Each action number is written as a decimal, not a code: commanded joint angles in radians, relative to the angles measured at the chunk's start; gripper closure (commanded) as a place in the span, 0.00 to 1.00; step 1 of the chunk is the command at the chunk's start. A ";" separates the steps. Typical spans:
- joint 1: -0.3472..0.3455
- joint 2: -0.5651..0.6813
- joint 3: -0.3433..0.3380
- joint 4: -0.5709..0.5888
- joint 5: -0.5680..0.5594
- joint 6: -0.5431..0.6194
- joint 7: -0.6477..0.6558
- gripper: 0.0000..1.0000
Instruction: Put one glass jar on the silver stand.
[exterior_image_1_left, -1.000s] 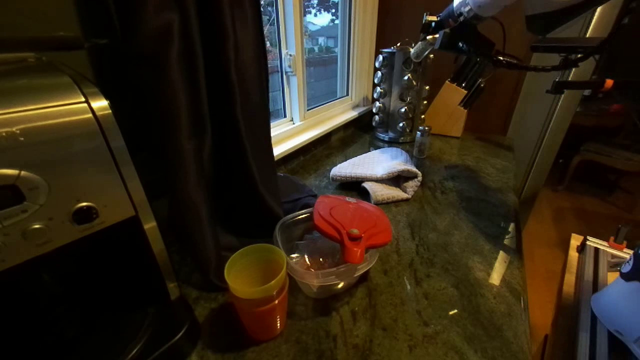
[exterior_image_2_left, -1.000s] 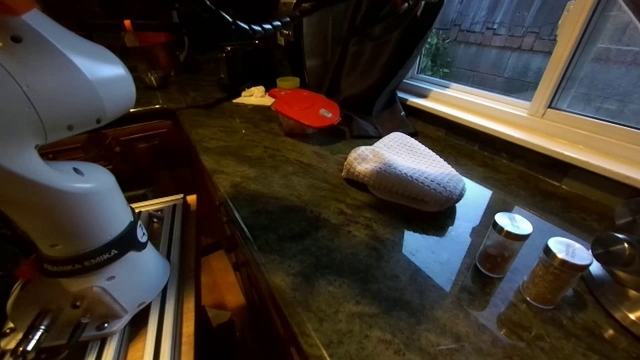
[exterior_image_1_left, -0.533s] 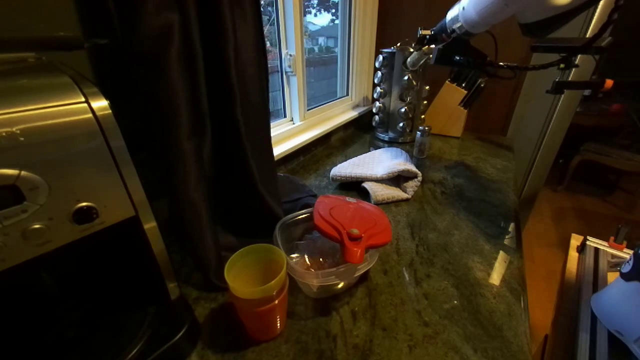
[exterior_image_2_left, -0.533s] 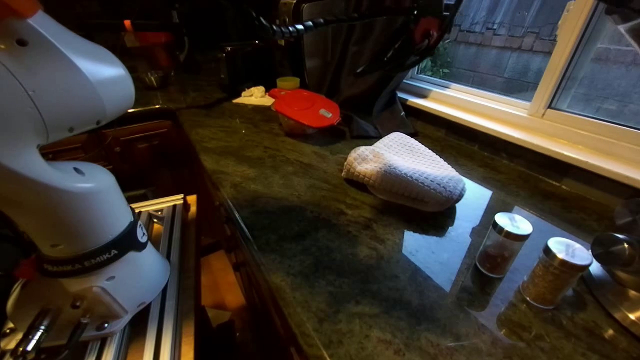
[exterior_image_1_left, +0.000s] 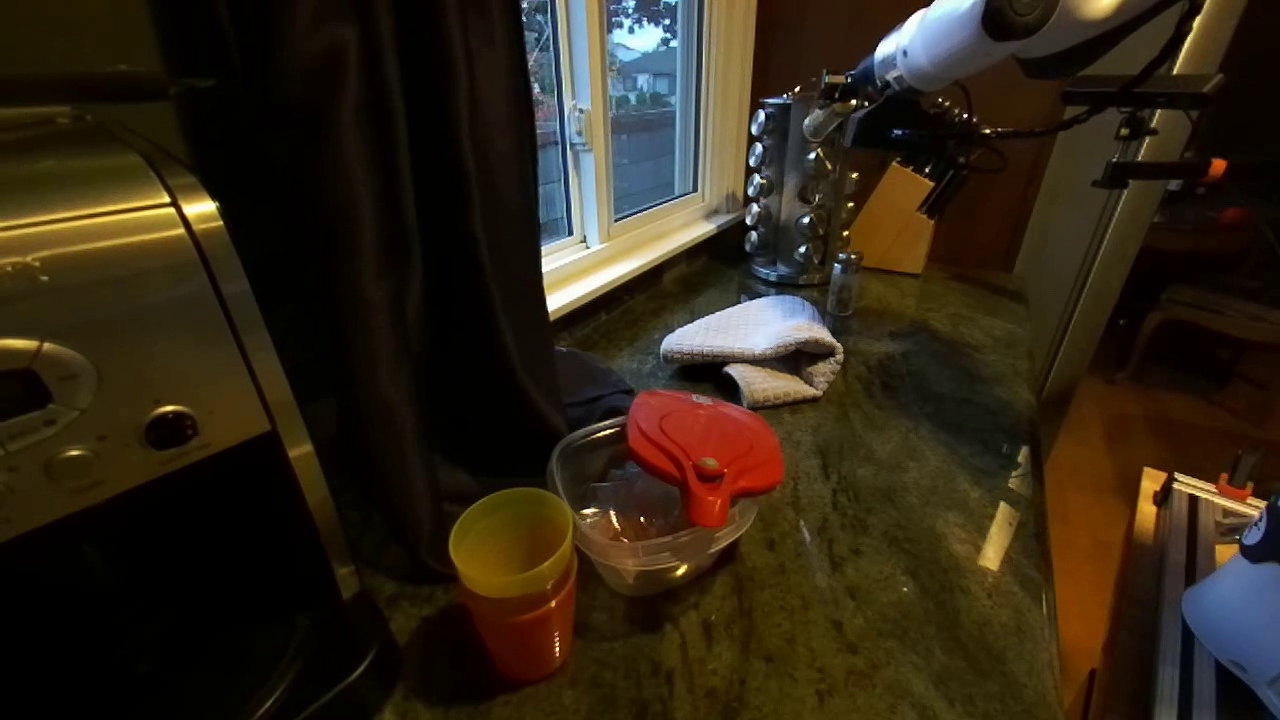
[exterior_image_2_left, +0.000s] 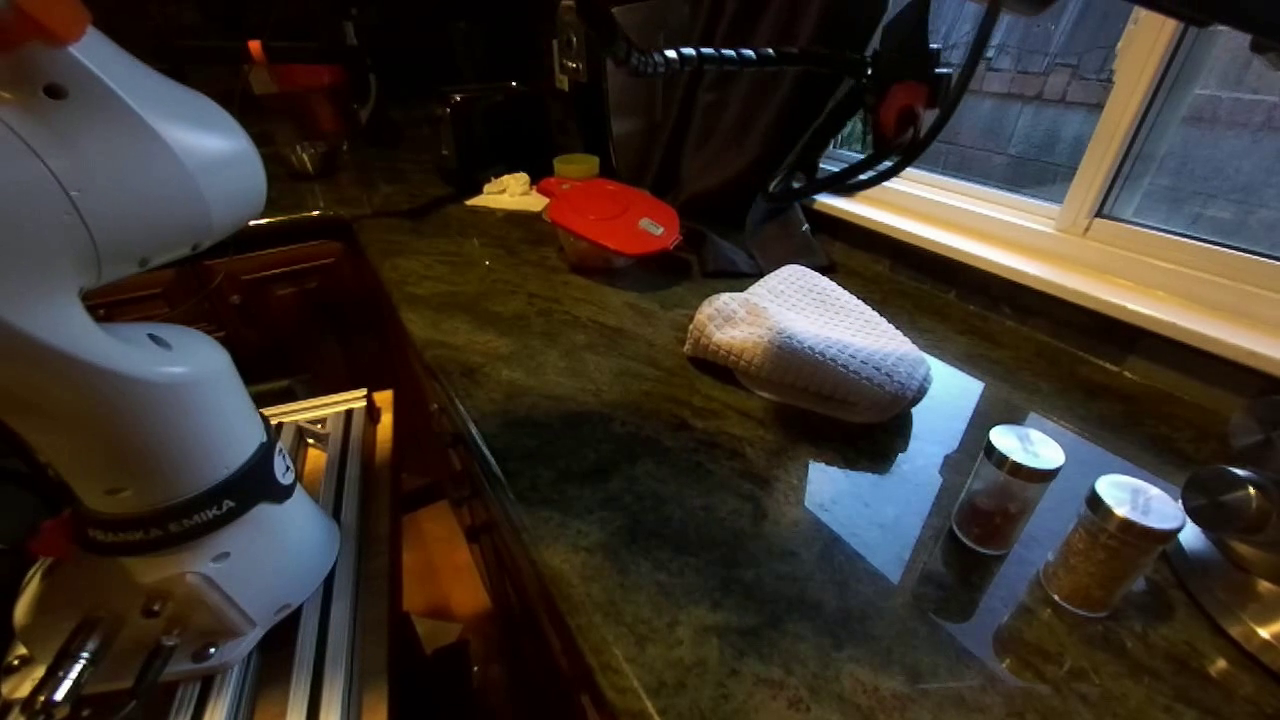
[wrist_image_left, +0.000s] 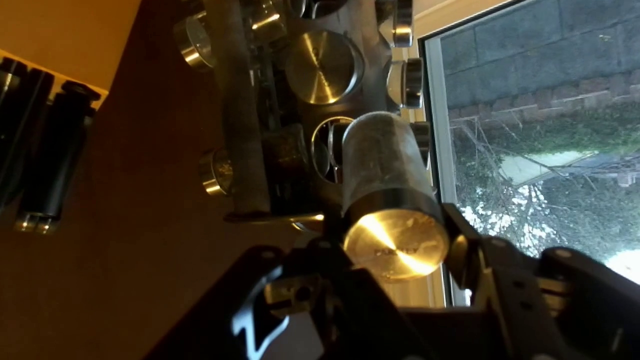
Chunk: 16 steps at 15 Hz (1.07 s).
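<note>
Dark counter (exterior_image_1_left: 870, 490) | gripper (wrist_image_left: 392, 240) grasping glass jar (wrist_image_left: 385, 160) | silver stand (exterior_image_1_left: 788, 195) partly hidden behind it

Silver stand (exterior_image_2_left: 1235, 592) cropped, glass jar lettering (wrist_image_left: 397, 251) blurred

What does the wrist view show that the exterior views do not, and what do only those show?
Only the wrist view: the top of the cap on the held jar, and an open hole in the stand.

Only the exterior views: the towel, the red lid and the yellow cup, in both; two jars standing on the counter, in an exterior view.

Shared by all: the stand, at least partly, and the window. Shared by the wrist view and an exterior view: the held jar in the hand, and the knife block.
</note>
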 joint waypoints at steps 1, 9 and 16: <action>0.014 0.029 -0.004 0.017 -0.093 -0.045 0.082 0.76; 0.011 0.035 -0.003 0.014 -0.158 -0.088 0.106 0.76; 0.008 0.045 -0.004 0.013 -0.211 -0.111 0.118 0.76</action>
